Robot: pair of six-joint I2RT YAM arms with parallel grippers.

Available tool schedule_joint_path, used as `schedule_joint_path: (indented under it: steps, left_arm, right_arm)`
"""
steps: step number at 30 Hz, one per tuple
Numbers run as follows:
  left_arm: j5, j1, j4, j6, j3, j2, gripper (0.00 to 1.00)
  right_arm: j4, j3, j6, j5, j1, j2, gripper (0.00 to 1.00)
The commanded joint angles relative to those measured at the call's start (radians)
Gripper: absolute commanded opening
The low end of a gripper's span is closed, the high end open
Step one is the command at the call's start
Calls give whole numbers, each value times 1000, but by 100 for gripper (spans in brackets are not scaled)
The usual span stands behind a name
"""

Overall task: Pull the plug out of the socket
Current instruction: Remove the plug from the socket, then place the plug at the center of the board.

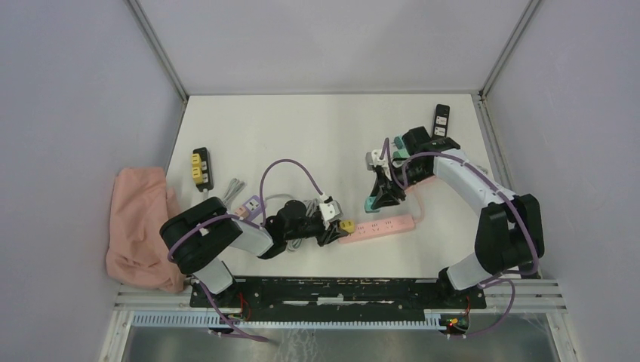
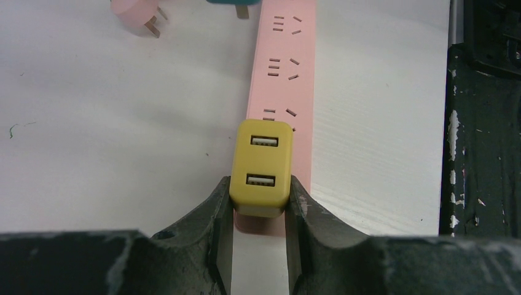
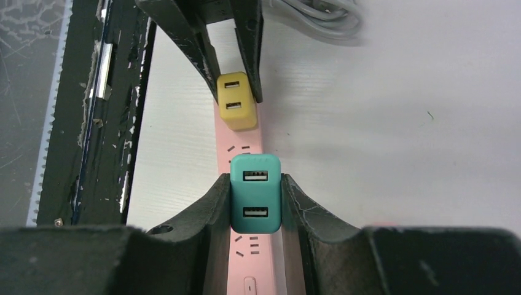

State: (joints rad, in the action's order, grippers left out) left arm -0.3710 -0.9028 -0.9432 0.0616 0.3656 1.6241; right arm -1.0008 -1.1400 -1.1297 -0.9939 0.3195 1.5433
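Observation:
A pink socket strip (image 1: 381, 225) lies on the white table in front of the arm bases. A yellow two-port USB plug (image 2: 261, 166) stands on its left end, and my left gripper (image 2: 259, 190) is shut on that plug's sides. My right gripper (image 3: 256, 190) is shut on a teal USB plug (image 3: 255, 193) and holds it over the strip (image 3: 246, 270), with bare socket holes showing under it. In the left wrist view a prong shows under the teal plug (image 2: 233, 2), so it hangs clear of the strip (image 2: 282, 67). From above, the yellow plug (image 1: 346, 225) and the teal plug (image 1: 375, 202) sit close together.
A pink plug (image 2: 135, 9) lies loose beside the strip. A black strip with yellow sockets (image 1: 201, 167), a grey cable (image 1: 234, 187) and a pink cloth (image 1: 140, 226) are at the left. A black strip (image 1: 441, 121) lies at the back right. The black base rail (image 1: 340, 290) runs along the near edge.

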Motion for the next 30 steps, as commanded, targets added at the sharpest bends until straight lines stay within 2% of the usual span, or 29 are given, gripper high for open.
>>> schedule_joint_path:
  steps: [1,4,8,14,17,23,30]
  left_arm:
    - [41,5,2,8,-13,-2,3]
    - [46,5,1,5,-14,-2,3]
    - [56,4,-2,1,-15,-3,3]
    - [66,4,-6,-3,-16,-1,3]
    - [69,5,-9,-5,-18,-1,3]
    - [73,4,-10,-6,-17,-1,3]
    - [76,5,-9,-8,-16,2,3]
  right_arm:
    - [58,-31,97,-92,-80,-55,0]
    - [241,16,301,-110,-148,-73,1]
    - [552,93,664,-72,-225,-96,2]
    - [834,139,1003,99,-299,-75,3]
    - [949,162,1158,236,-318,-57,4]
    - [1028,147,1339,467,-325,13,6]
    - [999,54,1394,547,-327,147,12]
